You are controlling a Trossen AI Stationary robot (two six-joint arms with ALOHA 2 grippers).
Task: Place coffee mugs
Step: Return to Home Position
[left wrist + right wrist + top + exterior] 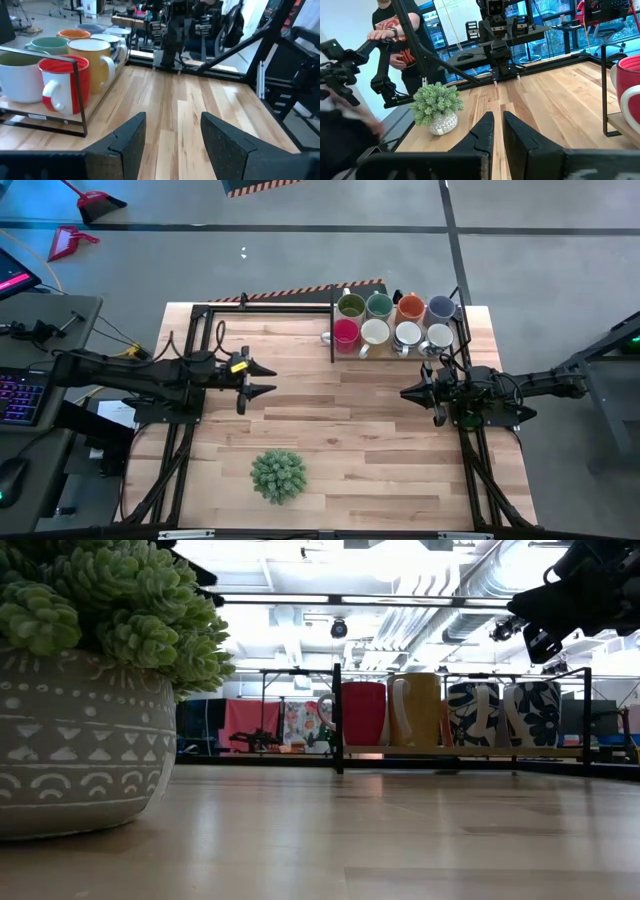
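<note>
At the left of the pale wooden table (350, 430), the left gripper (272, 379) is held above bare boards, its fingers partly open with nothing between them. Nearer the front edge, a spiky green plant (278, 475) in a patterned grey pot is set well apart from both arms. At the far edge, right of centre, eight small round ceramic mugs (375, 332) are packed in two rows of four on a black wire-framed shelf (333, 330). Olive, teal, orange and blue-grey are seen behind; red, mustard yellow and two patterned white in front. Near the shelf, the right gripper (405, 393) is held off the table, its fingers drawn almost together and empty. The mugs are judged rigid, glazed and slippery, fairly heavy and easily chipped. A hold across the rim wall or at the handle is advised, since neighbours stand tight together.
</note>
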